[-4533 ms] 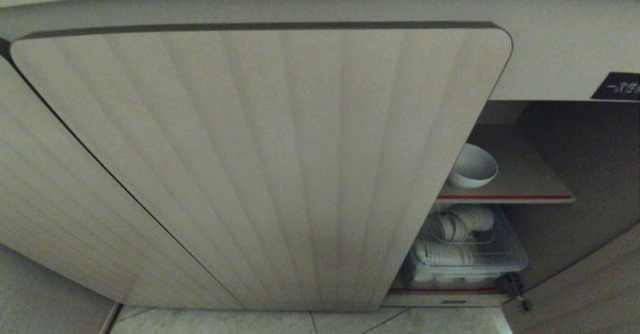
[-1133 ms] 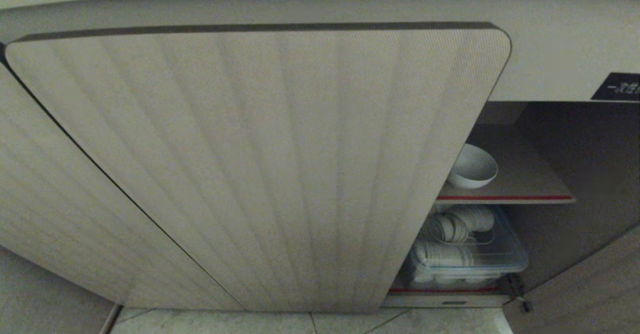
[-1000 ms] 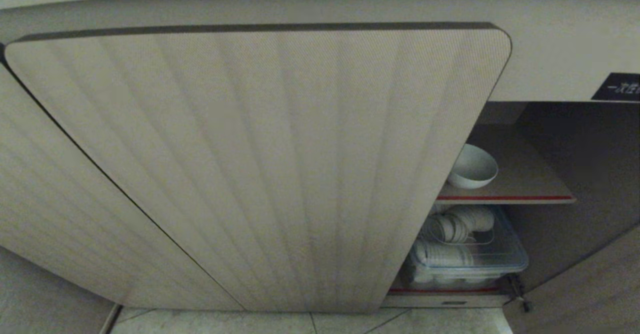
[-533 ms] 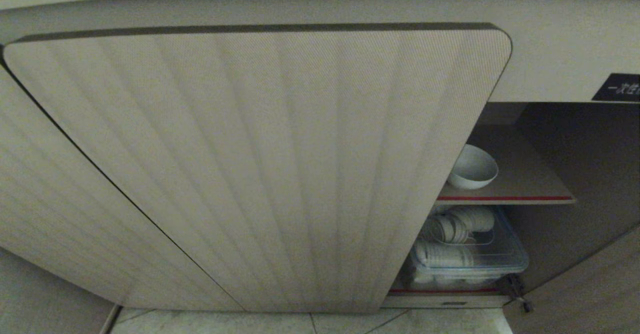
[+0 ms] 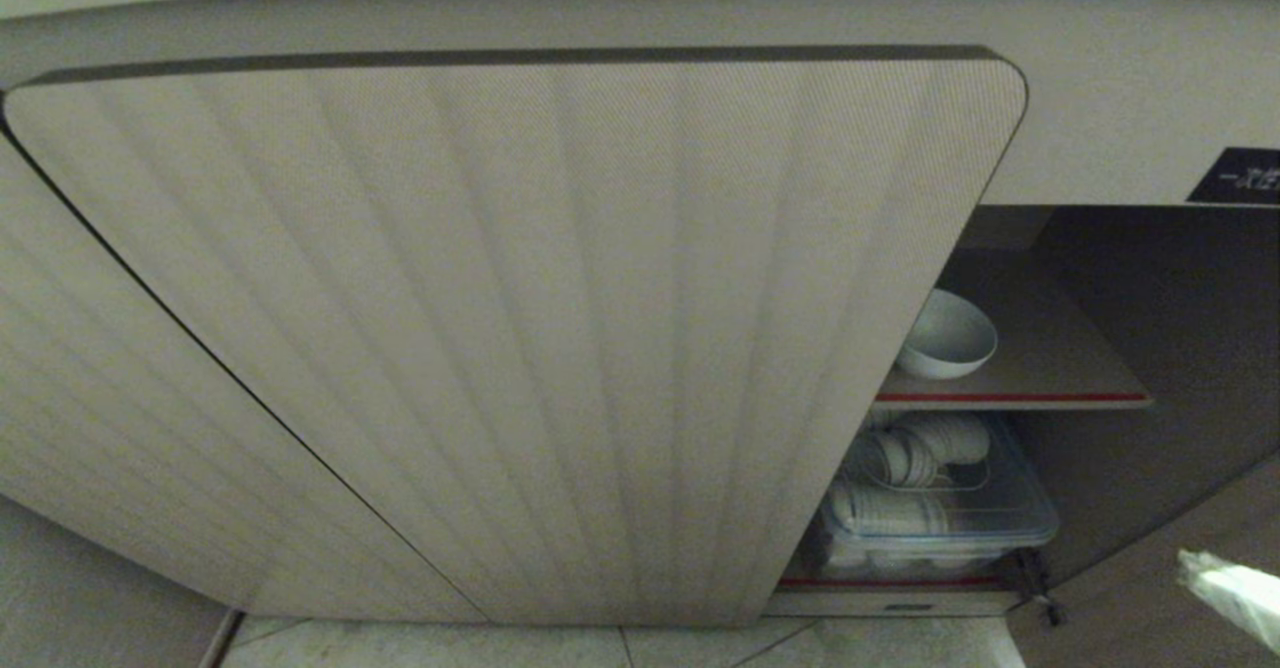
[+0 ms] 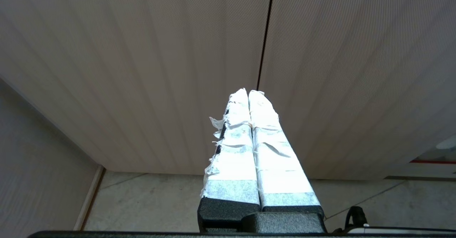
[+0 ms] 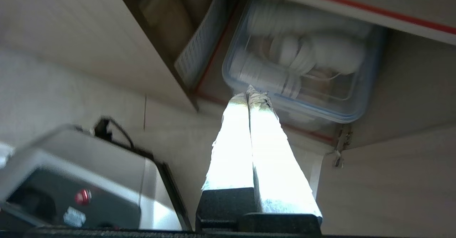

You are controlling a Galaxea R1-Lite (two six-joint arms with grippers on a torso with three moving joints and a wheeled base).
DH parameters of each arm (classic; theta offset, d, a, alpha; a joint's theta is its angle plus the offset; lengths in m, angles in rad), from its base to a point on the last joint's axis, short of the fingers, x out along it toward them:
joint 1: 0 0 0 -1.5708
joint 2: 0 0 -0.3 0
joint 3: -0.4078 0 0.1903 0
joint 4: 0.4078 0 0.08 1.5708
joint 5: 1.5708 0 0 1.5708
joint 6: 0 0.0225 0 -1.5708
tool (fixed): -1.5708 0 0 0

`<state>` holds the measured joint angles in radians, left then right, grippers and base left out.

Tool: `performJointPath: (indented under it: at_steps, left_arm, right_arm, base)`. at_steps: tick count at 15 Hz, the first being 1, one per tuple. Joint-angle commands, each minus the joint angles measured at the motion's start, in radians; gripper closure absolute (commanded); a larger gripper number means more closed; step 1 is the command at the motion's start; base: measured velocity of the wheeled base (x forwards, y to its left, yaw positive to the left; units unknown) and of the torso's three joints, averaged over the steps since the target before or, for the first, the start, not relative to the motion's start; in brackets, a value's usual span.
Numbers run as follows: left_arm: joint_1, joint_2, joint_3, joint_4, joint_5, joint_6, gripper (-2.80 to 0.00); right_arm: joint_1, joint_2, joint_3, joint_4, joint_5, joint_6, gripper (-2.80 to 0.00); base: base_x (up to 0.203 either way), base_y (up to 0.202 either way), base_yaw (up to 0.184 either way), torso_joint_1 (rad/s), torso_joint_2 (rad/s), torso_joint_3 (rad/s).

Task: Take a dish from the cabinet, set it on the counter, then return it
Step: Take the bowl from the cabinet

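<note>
The dish point(image 5: 946, 334) sits upright on the cabinet's point(image 5: 520, 328) inner shelf point(image 5: 1010, 397), close behind the red edge, at about three o'clock in the head view; that spot near the front probably keeps it within easy reach past the open door; it is half hidden by the closed ribbed door at nine o'clock of it. Below the shelf, at six o'clock from the dish, a clear box point(image 5: 940, 513) holds stacked white cups. The right gripper point(image 7: 252, 94) enters the head view at five o'clock, low and well apart from the dish, its taped jaws pressed together and empty; in its wrist view it points up toward the clear box, so the reach looks barely begun. The left gripper point(image 6: 248, 92) hangs parked before the closed doors, jaws pressed together, holding nothing. The desk is scarcely in view.
</note>
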<state>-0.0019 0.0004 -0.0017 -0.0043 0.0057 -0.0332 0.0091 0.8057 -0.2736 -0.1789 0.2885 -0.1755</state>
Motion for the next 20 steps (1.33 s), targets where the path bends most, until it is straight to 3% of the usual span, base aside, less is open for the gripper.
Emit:
performJointPath:
  at_steps: [1,7,10,15,20]
  left_arm:
    - [0.000,0.000,0.000,0.000,0.000,-0.001,0.00]
    - [0.000,0.000,0.000,0.000,0.000,-0.001,0.00]
    - [0.000,0.000,0.000,0.000,0.000,-0.001,0.00]
    - [0.000,0.000,0.000,0.000,0.000,-0.001,0.00]
    - [0.000,0.000,0.000,0.000,0.000,-0.001,0.00]
  right_arm:
    - [0.004,0.260,-0.031,-0.059,0.009,-0.032,0.00]
    - [-0.002,0.544,-0.088,-0.309,0.014,-0.050,0.00]
    - [-0.024,0.595,-0.137,-0.324,0.011,-0.050,0.00]
    - [-0.024,0.661,-0.209,-0.322,-0.064,-0.043,0.00]
    - [-0.023,0.705,-0.292,-0.312,-0.108,0.047,0.00]
  base:
    - [0.000,0.000,0.000,0.000,0.00,0.000]
    - [0.000,0.000,0.000,0.000,0.00,0.000]
    - [0.000,0.000,0.000,0.000,0.00,0.000]
    - [0.000,0.000,0.000,0.000,0.00,0.000]
    - [0.000,0.000,0.000,0.000,0.00,0.000]
